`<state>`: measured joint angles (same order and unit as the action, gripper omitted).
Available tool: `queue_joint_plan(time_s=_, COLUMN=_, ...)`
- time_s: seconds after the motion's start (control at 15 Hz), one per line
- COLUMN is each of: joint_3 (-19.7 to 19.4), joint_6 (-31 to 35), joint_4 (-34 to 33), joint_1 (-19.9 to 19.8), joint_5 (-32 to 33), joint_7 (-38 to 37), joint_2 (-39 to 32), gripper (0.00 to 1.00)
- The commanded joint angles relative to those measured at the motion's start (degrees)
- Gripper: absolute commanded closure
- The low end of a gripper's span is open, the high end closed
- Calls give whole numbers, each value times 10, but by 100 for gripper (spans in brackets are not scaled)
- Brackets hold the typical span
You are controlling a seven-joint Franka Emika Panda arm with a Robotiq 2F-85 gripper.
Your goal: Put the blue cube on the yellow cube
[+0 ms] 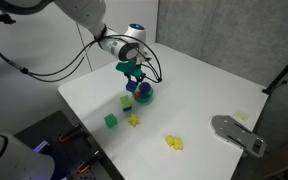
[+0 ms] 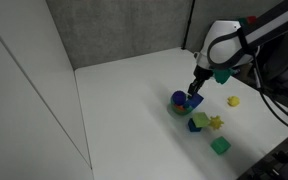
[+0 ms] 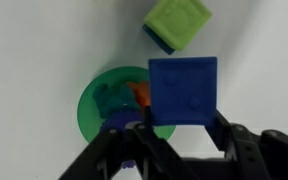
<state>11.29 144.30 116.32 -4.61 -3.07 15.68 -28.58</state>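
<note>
My gripper (image 3: 182, 125) is shut on the blue cube (image 3: 184, 90) and holds it above the table. The cube hangs over the edge of a round green-teal dish (image 3: 89, 110). The pale yellow-green cube (image 3: 177, 22) lies just beyond, with a dark blue piece showing under its edge. In both exterior views the gripper (image 1: 134, 76) (image 2: 196, 88) holds the blue cube (image 1: 137, 87) (image 2: 194, 99) over the dish (image 1: 145, 96) (image 2: 178, 100), close beside the yellow cube (image 1: 127, 101) (image 2: 200, 117).
A darker green cube (image 1: 111, 120) (image 2: 220, 146) and a bright yellow irregular piece (image 1: 134, 121) (image 2: 216, 122) lie near the yellow cube. Another yellow piece (image 1: 173, 143) (image 2: 233, 101) lies apart. A grey flat object (image 1: 236, 133) sits at the table's corner.
</note>
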Motion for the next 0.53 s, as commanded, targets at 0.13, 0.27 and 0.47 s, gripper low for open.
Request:
queue_joint_plan(time_s=0.13, joint_3=-30, joint_6=-90, joint_4=45, joint_1=31, joint_5=39, joint_7=9, joint_2=61, gripper=69)
queue_joint_plan(time_s=0.27, joint_3=-41, joint_6=-100, joint_4=58, joint_1=47, joint_5=68, joint_7=3, joint_2=70, gripper=69)
queue_joint_plan(time_s=0.47, joint_3=-53, joint_6=-93, joint_4=71, joint_1=67, joint_5=106, joint_7=-7, joint_2=71, gripper=69)
